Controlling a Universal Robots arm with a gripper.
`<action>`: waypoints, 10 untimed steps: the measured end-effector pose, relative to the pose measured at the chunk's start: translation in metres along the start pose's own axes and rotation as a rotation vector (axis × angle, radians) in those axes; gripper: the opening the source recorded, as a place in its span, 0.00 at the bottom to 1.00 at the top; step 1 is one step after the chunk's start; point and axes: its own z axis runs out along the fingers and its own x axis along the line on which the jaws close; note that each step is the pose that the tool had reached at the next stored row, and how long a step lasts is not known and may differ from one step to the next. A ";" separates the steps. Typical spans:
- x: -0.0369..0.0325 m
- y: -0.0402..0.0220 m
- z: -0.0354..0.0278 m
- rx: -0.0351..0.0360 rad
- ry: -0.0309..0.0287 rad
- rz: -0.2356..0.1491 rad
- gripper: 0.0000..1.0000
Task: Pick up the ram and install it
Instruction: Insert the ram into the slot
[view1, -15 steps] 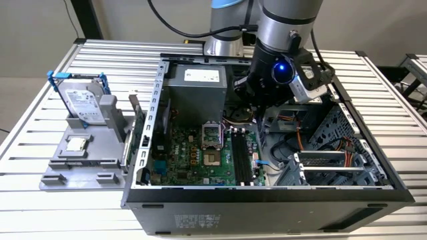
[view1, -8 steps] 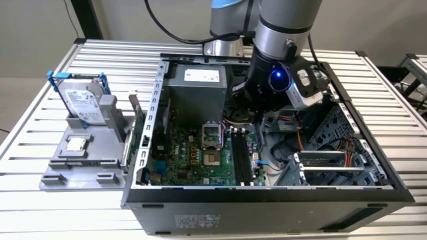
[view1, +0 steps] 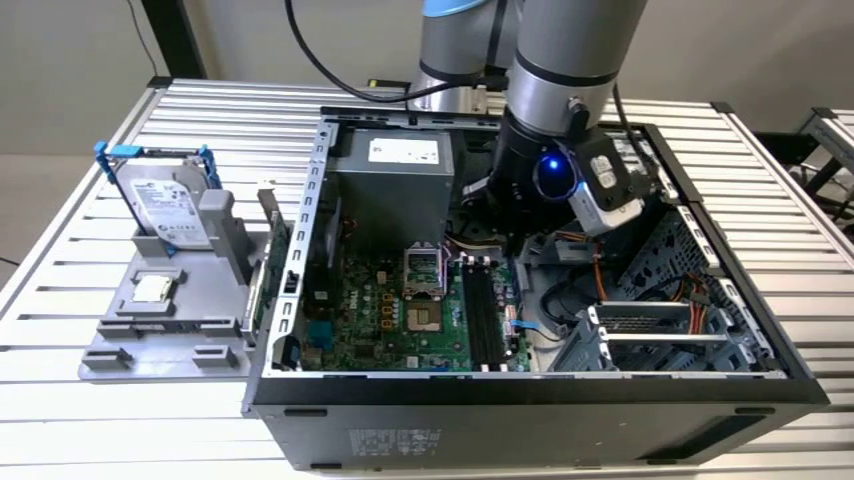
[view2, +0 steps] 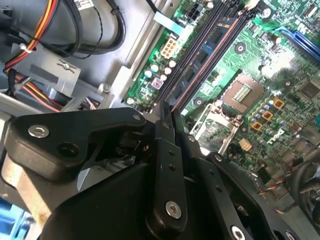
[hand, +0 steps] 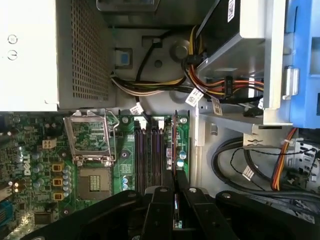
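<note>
The motherboard (view1: 400, 310) is green, dotted with small orange and silver parts, and carries black memory slots (hand: 147, 150). The end effector (hand: 175, 200) is matte black with silver screw heads. The ram (hand: 174, 150) shows as a thin dark edge with a reddish-brown tint. The computer case (view1: 534, 400) is black outside, bare grey metal inside. Yellow, red, orange and black wires (hand: 220, 85) bundle together. Near the surface's (view1: 80, 400) edge, the silver hard drive (view1: 167, 205) sits in a blue frame on a grey holder (view1: 174, 320). The surface is pale, ribbed aluminium.

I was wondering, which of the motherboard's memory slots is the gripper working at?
The outermost slot, nearest the drive bays: the ram held in the gripper lines up with it.
</note>
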 end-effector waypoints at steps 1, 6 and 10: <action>0.0001 -0.0009 0.0013 -0.0002 0.0000 0.000 0.00; 0.0001 -0.0057 0.0051 0.0000 0.0000 0.000 0.00; 0.0003 -0.0082 0.0095 0.0002 0.0001 0.000 0.00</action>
